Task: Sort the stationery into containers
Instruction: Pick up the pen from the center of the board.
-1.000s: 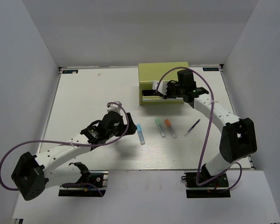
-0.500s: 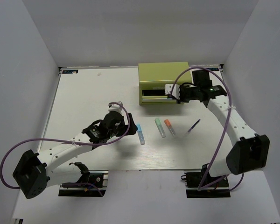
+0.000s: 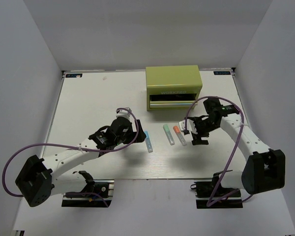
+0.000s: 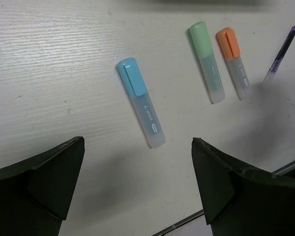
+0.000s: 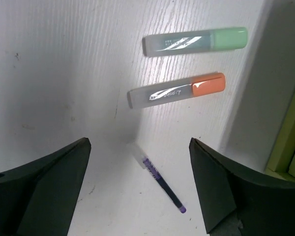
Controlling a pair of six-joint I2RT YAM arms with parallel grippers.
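Right wrist view had it all — the right gripper (image 5: 138,142) hung with its jaws spread wide and nothing between them but the clear tip of the purple pen (image 5: 160,179). That pen lay flat on the table (image 5: 49,73), its body running off at a slant toward the finger on the picture's right side. Its long axis sat neither square across the jaws' closing line nor along it. By my reading, the wrist would want a small turn and a shift along the barrel before any pinch.

Just beyond the pen lay the orange marker (image 5: 177,91) and then the green marker (image 5: 194,42), side by side but apart. Their caps pointed toward the olive tool chest (image 3: 173,78), where a drawer (image 3: 172,101) stood a little open at the table's far side.

Over on the other arm, the left gripper (image 4: 137,142) was equally wide and empty — hovering at the clear end of the blue marker (image 4: 140,101), which ran almost straight across its closing line. So the right arm was nearer the pen and two markers, the left nearer the blue.
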